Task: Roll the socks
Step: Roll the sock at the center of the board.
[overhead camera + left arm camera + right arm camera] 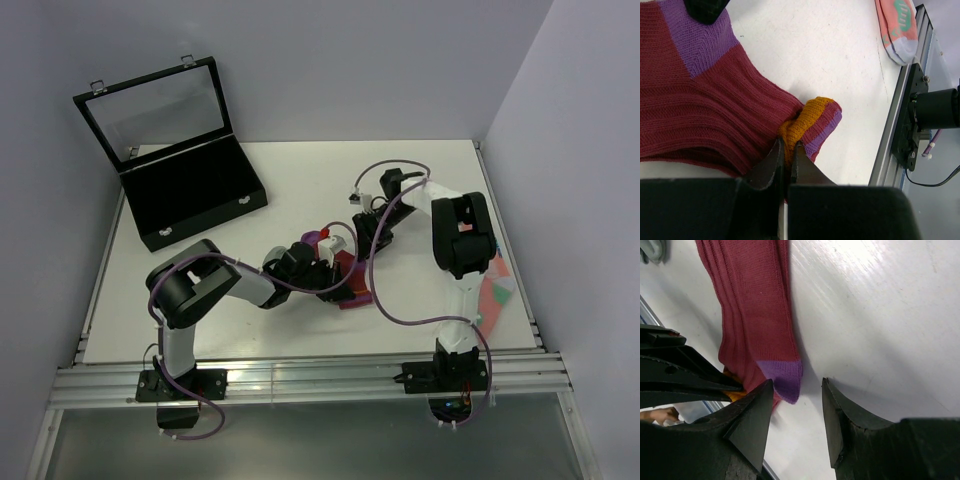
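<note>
The long magenta-red sock (715,110) lies on the white table with its purple heel (700,40) away from my left gripper. My left gripper (787,146) is shut on the sock's cuff end, at its orange stripe. In the top view the sock (352,287) lies at the table's middle, under the left gripper (325,268). My right gripper (797,385) is open and empty, low over the table, with the purple heel (782,377) by its left finger. In the top view the right gripper (372,228) is just behind the sock. The grey ankle sock is not clearly in view.
A salmon-pink sock (495,295) with teal and white patches lies at the right edge, and also shows in the left wrist view (897,25). An open black case (195,195) stands at the back left. A metal rail (300,380) runs along the front edge.
</note>
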